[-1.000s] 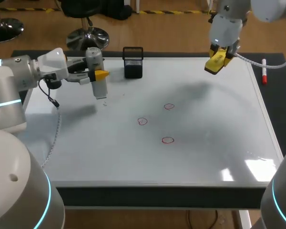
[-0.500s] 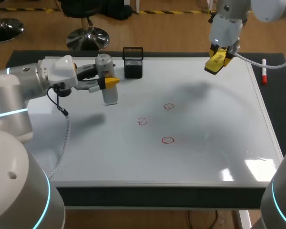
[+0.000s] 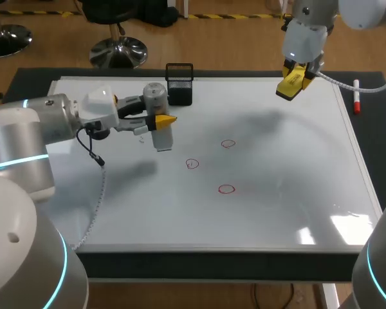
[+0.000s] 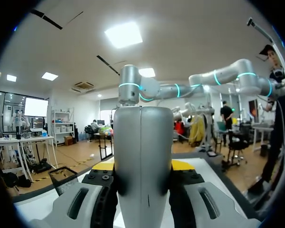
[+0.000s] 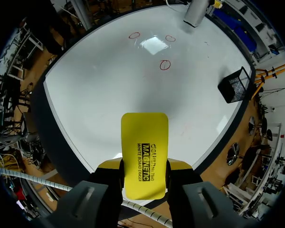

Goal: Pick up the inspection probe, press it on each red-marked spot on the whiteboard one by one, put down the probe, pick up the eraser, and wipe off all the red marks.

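The inspection probe, a grey cylinder, hangs upright over the whiteboard with my left gripper shut on it. It is left of three red circle marks. In the left wrist view the probe fills the gap in the left gripper. Above the board's far right part, my right gripper is shut on the yellow eraser. In the right wrist view the eraser sticks out of the right gripper, with the red marks and the probe far ahead.
A black mesh basket stands at the board's far edge, just behind the probe. A red marker pen lies on the dark mat beyond the board's right edge. The basket also shows in the right wrist view.
My left arm has carried the probe to the right, closer to the red marks. The right arm and the eraser have not moved.
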